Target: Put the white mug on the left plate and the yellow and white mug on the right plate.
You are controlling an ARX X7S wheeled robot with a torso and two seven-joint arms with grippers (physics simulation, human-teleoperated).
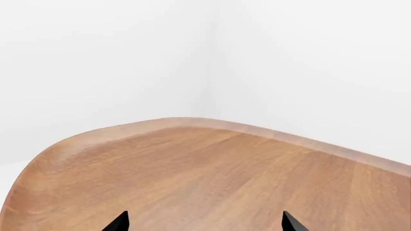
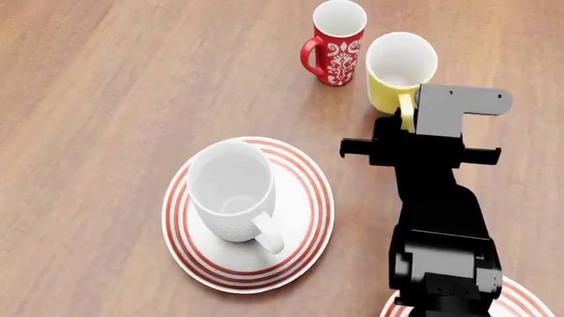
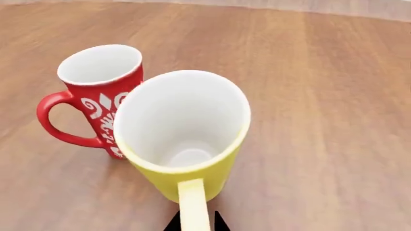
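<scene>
From the head camera I see the tall all-white ceramic mug (image 2: 232,191) standing upright on the round white plate with thin red rings (image 2: 304,231) at my left, its loop handle pointing toward the robot. The small mug, yellow outside and white inside (image 2: 398,72), stands upright on the bare wooden table (image 2: 105,99), well apart from that plate and just beside a red mug with a white floral pattern (image 2: 337,43); I cannot tell whether the two mugs touch. My right arm reaches out to the yellow mug, and its gripper (image 3: 194,222) is pinched on the mug's yellow handle (image 3: 192,204): in the right wrist camera the two black fingertips (image 3: 174,224) sit tight against either side of the handle, with the mug's white interior open toward the lens and the red mug close behind it. A second red-ringed white plate (image 2: 520,300) shows only as a sliver at the near right edge of the head view, mostly hidden by the arm. My left gripper (image 1: 205,222) has its two black fingertips (image 1: 119,222) spread wide with nothing between them, above a rounded corner of the table near the white walls.
</scene>
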